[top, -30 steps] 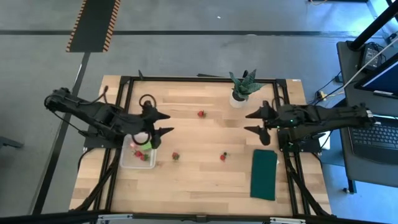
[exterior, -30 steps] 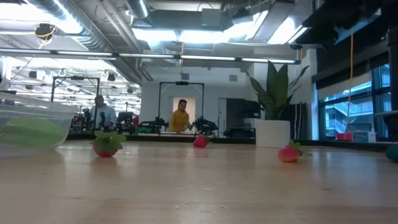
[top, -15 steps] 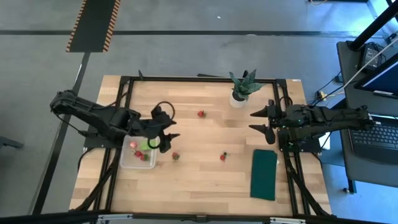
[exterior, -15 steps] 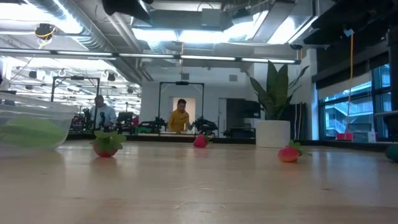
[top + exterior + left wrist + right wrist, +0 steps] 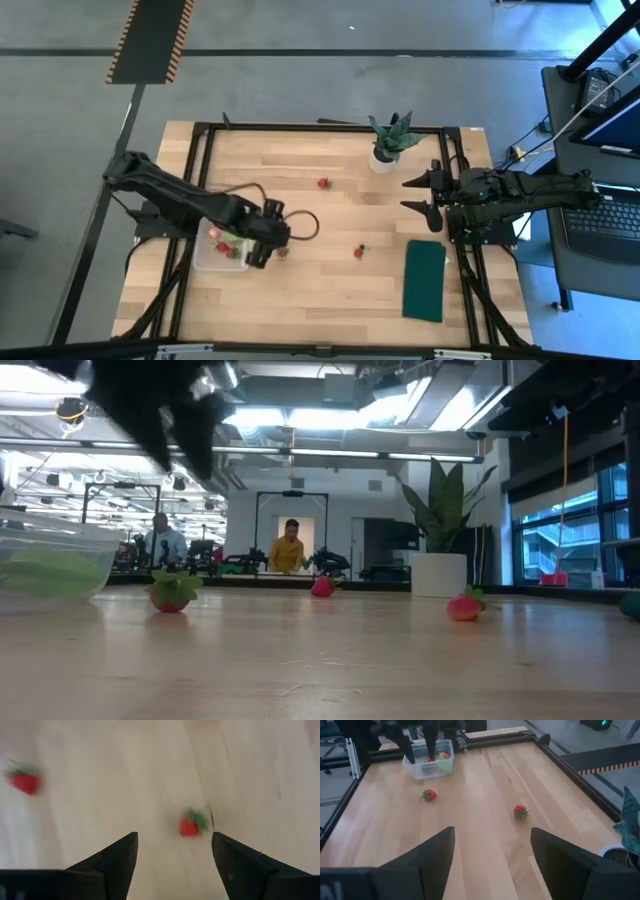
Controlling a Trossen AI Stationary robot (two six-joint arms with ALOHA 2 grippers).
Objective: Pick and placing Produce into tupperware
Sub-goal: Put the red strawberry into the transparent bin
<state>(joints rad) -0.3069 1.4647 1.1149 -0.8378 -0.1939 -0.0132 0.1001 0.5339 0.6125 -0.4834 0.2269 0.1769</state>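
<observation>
- Left gripper (image 5: pixel 268 250) low over the bench (image 5: pixel 320 300), jaws spread wide and empty, just beside the tupperware (image 5: pixel 207 260).
- Nearest strawberry (image 5: pixel 190 826) lying on the wood between and ahead of the jaws; two more (image 5: pixel 323 183) (image 5: pixel 358 252) farther off on the bench.
- Tupperware already holding red pieces and a green leafy piece (image 5: pixel 443 761).
- Right gripper (image 5: pixel 416 194) waiting at the bench's right side, jaws wide, empty.

On the tabletop (image 5: pixel 320 280), the left gripper (image 5: pixel 270 243) hangs over a strawberry (image 5: pixel 283 252) just right of the tupperware (image 5: pixel 220 252), while the right gripper (image 5: pixel 418 196) waits, jaws apart, at the right.
</observation>
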